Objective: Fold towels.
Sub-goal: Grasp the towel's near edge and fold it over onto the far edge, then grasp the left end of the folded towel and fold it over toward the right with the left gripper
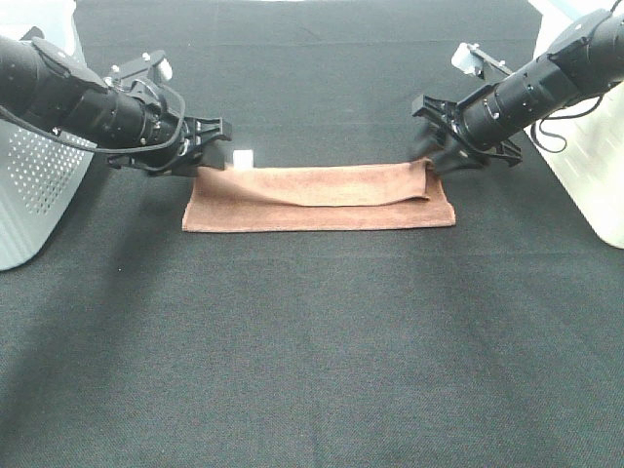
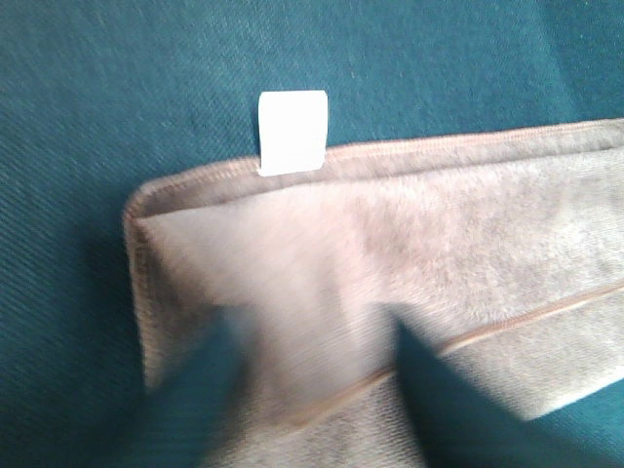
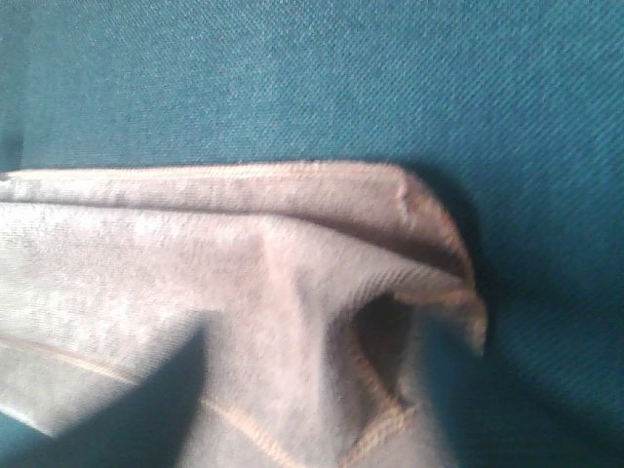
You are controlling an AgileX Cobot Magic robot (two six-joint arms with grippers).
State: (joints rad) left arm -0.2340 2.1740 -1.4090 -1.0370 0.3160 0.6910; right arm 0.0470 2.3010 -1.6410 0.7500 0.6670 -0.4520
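The rust towel (image 1: 322,198) lies folded into a long narrow strip across the middle of the black table. Its small white tag (image 1: 243,158) sticks out at the far left corner. My left gripper (image 1: 216,146) is open just above that left end. In the left wrist view its blurred fingers (image 2: 200,390) straddle the towel (image 2: 419,234) below the tag (image 2: 292,132). My right gripper (image 1: 436,154) is open at the right end. There the top layer (image 3: 292,253) is puckered, with a raised corner (image 3: 439,234). Neither gripper holds cloth.
A white perforated box (image 1: 29,195) stands at the left edge, under the left arm. A white container (image 1: 585,166) stands at the right edge, beside the right arm. The black table cloth (image 1: 312,341) stretches in front of the towel.
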